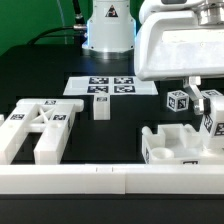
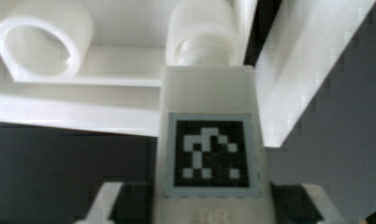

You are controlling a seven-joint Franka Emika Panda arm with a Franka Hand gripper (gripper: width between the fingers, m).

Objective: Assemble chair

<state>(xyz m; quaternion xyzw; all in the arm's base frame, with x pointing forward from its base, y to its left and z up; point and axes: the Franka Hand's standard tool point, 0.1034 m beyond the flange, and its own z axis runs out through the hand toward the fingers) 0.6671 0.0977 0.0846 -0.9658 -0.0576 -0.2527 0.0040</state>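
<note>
A long white rail (image 1: 110, 180) runs across the near edge of the black table (image 1: 135, 115), closing off that side. Just behind it, on the exterior view's right, sits the seat block (image 1: 165, 145). On the left the slotted back frame (image 1: 40, 125) lies flat. A short bar leg (image 1: 100, 105) stands alone between them, with open dark table around it. Farther back lies the marker board (image 1: 110, 87), in front of the arm's base (image 1: 108, 35). The gripper (image 1: 208, 108) hangs over the seat block's right end. Its jaws are partly closed, clamping a tagged bar leg (image 2: 211, 140) between its fingers (image 2: 117, 205). That leg points down toward the seat block's round sockets.
</note>
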